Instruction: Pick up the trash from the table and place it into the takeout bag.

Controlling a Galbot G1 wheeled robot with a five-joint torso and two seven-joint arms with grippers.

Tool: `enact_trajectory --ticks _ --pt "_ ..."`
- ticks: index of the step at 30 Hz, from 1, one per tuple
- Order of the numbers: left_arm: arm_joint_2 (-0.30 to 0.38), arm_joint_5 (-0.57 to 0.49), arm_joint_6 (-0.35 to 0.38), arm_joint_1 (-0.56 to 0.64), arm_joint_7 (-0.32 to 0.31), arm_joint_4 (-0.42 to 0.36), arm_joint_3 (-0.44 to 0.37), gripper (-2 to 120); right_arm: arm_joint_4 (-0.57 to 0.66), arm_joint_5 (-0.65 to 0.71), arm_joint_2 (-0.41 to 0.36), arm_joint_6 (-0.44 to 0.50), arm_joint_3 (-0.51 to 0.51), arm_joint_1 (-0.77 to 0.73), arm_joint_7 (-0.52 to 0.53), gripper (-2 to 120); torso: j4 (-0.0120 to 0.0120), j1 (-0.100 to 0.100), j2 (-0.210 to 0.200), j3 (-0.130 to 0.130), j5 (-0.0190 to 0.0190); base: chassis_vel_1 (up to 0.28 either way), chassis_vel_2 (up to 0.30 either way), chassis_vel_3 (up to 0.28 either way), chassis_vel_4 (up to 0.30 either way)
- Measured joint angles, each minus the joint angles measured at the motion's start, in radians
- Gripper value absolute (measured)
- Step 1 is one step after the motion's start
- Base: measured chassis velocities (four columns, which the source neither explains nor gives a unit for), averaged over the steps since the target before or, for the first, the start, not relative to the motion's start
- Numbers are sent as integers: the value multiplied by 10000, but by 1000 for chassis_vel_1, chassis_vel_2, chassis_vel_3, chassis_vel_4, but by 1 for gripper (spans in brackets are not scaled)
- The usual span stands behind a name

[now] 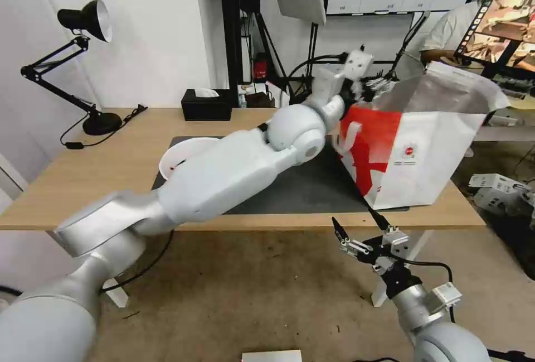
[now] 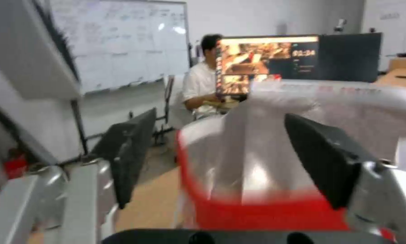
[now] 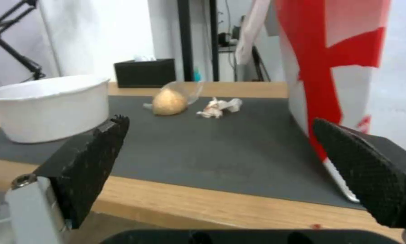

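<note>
Head view: one takeout bag (image 1: 423, 150) stands on the table (image 1: 83, 183), one bowl (image 1: 181, 155) half hidden behind the left arm. Left wrist view: left gripper (image 2: 221, 162) spread wide, empty, at the bag's mouth. Right wrist view: right gripper (image 3: 221, 169) wide, empty; one knotted bag (image 3: 170, 101), one tissue (image 3: 218, 107) on the mat (image 3: 221, 152).

Both end effectors (image 2: 221, 169) (image 3: 221, 173) agape

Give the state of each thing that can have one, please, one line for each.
Large red-and-white takeout bag: upright on the mat, mouth open.
White round bowl: upright on the dark grey mat.
Small knotted clear bag with beige lump: lying on the mat.
Crumpled white tissue: lying beside it.
Left gripper: open, empty, at the takeout bag's mouth.
Right gripper: open, empty, near the table edge.
</note>
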Motion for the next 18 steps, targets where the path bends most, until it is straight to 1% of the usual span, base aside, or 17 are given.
enact_trajectory --ticks 2,3,4,5,6,7,8,10,11,12,13,14,15,16,17,18 --pt "812 144 -21 1072 -44 -825 -721 92 23 -161 48 139 102 -13 84 100 -1 0 0 -1 -3 0 0 0 0" --pt "812 144 -21 1072 -44 -825 -721 92 23 -161 48 139 102 -13 84 100 -1 0 0 -1 -3 0 0 0 0" --pt "1288 324 -114 1683 -39 -1232 -1154 97 48 -190 48 195 137 -9 148 100 4 0 1 -1 -4 0 0 0 0" --pt "1459 382 -147 1910 -16 -1379 -1312 97 58 -194 48 217 149 -4 175 100 6 0 0 0 -3 0 0 0 0" --pt "1968 540 -207 2619 89 -1794 -1792 99 71 -197 40 247 156 13 214 100 6 0 0 0 -6 0 0 0 0" --pt "1968 540 -207 2619 89 -1794 -1792 99 71 -197 40 247 156 13 214 100 6 0 0 0 -6 0 0 0 0" --pt "2402 700 -236 3266 145 -2122 -2239 100 73 -198 20 273 165 29 243 100 11 -1 0 0 -7 0 0 0 0" --pt "3107 1107 -346 4845 300 -2812 -3300 100 73 -198 -39 302 153 86 296 100 8 -1 0 0 -6 0 0 0 0" --pt "3107 1107 -346 4845 300 -2812 -3300 100 73 -198 -39 302 153 86 296 100 8 -1 0 0 -6 0 0 0 0" --pt "3310 1243 -368 5634 337 -3110 -3935 100 65 -198 -64 304 112 133 317 100 0 -1 1 0 -6 0 0 0 0" --pt "3461 1407 -391 6533 369 -3442 -4670 100 25 -197 -118 304 -9 262 354 100 -2 -1 2 -2 -3 0 0 0 0" --pt "3583 1654 -455 7429 381 -3691 -5275 100 -15 -197 -146 305 -99 361 377 100 4 -1 1 -1 1 0 0 0 0" --pt "3583 1654 -455 7429 381 -3691 -5275 100 -15 -197 -146 305 -99 361 377 100 4 -1 1 -1 1 0 0 0 0" --pt "3670 2198 -599 8558 384 -3923 -5940 100 -72 -198 -155 305 -186 423 393 100 9 0 0 0 -5 0 0 0 0" --pt "3685 2682 -799 9314 384 -4072 -6324 100 -99 -222 -129 312 -190 414 408 100 10 -1 1 -1 -1 0 0 0 0" --pt "3685 2682 -799 9314 384 -4072 -6324 100 -99 -222 -129 312 -190 414 408 100 10 -1 1 -1 -1 0 0 0 0"
